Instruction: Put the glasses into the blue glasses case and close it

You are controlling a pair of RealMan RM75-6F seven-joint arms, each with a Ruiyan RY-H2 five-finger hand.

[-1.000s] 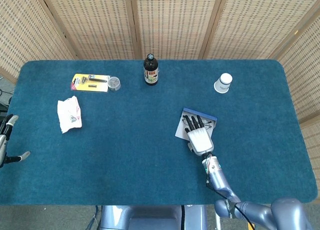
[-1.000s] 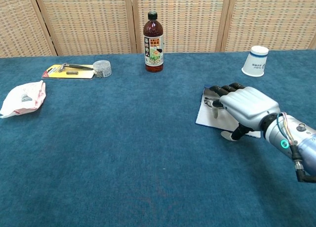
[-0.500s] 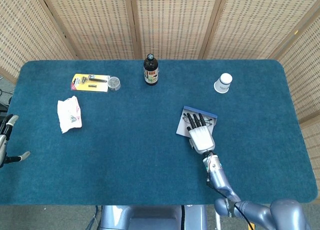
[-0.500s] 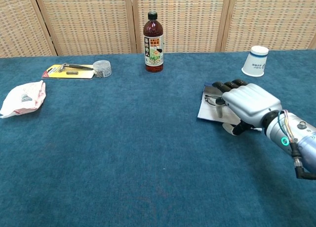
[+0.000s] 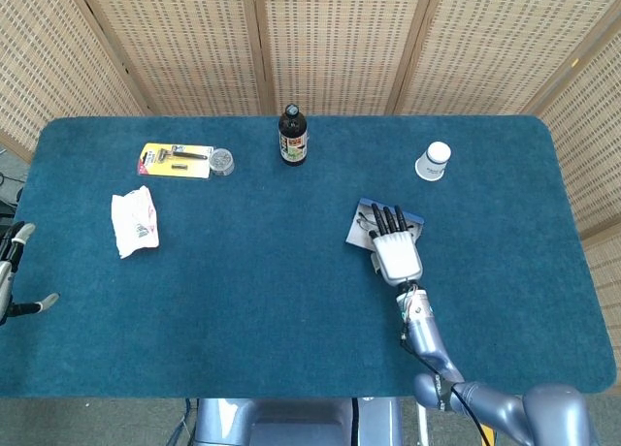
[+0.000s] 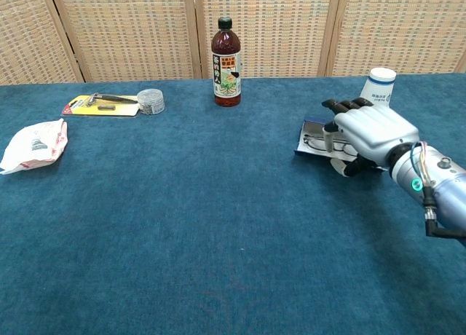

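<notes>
The blue glasses case (image 5: 362,223) (image 6: 312,143) lies open right of the table's middle, its pale lining up. The dark-framed glasses (image 6: 316,140) rest on that lining. My right hand (image 5: 397,249) (image 6: 366,129) lies over the case, fingers across its top and the thumb at its near edge, gripping it. The case rests on the cloth, its near flap partly folded up. My left hand (image 5: 14,270) shows only in the head view, at the table's left edge, fingers apart and holding nothing.
A dark bottle (image 5: 292,136) (image 6: 226,62) stands at the back centre. An upturned white paper cup (image 5: 433,161) (image 6: 378,87) sits just behind the case. At the left are a yellow razor pack (image 5: 176,161), a small round tin (image 6: 151,100) and a crumpled white bag (image 5: 133,223).
My right hand has moved away from me toward the cup, taking the case and glasses with it; in the chest view the case's near flap has begun to fold up. The left hand has not moved.
</notes>
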